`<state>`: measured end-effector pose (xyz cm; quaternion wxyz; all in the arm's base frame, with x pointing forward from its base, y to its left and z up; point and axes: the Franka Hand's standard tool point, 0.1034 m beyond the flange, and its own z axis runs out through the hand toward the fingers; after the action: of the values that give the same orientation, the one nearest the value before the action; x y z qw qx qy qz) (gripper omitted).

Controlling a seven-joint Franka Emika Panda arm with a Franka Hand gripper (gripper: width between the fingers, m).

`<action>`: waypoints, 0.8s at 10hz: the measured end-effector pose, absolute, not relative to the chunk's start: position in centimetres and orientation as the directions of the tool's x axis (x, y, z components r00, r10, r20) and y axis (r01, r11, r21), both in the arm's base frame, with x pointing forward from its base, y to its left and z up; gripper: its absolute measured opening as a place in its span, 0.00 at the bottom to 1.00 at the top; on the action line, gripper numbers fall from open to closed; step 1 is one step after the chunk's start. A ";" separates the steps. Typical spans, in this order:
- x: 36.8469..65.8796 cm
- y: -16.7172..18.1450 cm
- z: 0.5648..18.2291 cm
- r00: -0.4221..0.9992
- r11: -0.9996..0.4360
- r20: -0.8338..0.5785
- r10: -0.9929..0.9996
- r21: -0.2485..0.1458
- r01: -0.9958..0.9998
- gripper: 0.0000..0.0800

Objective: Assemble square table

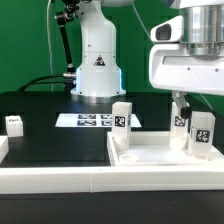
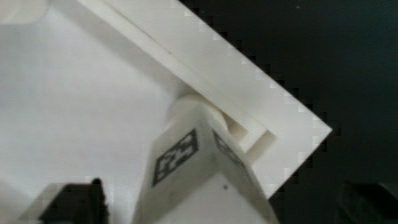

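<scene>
A white square tabletop [image 1: 150, 158] lies rim-up on the black worktop [image 1: 45, 135]. A leg [image 1: 122, 116] stands upright at its far corner on the exterior view's left. Two more stand on the right, a farther leg [image 1: 182, 121] and a nearer leg [image 1: 203, 132]. The gripper [image 1: 181, 102] hangs just above the nearer leg. A loose leg [image 1: 14, 124] stands well apart. The marker board [image 1: 92, 120] lies before the robot base [image 1: 97, 60].

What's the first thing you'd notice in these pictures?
The big white robot arm stands at the back of the black table. In front lies the white square table top with tagged legs sticking up from it: one leg at its far corner on the exterior view's left, more on the right. The open gripper hangs above those right legs.
</scene>
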<state>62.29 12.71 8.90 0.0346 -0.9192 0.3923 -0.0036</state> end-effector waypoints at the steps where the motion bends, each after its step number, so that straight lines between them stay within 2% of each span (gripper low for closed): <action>1: 62.3 12.7 8.9 0.737 -0.735 -0.016 -0.676 -0.068 -0.675 0.81; 8: 62.4 12.4 8.9 0.968 -0.966 0.019 -0.251 -0.066 -0.250 0.81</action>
<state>62.37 12.35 8.91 0.0315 -0.9914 0.1264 -0.0134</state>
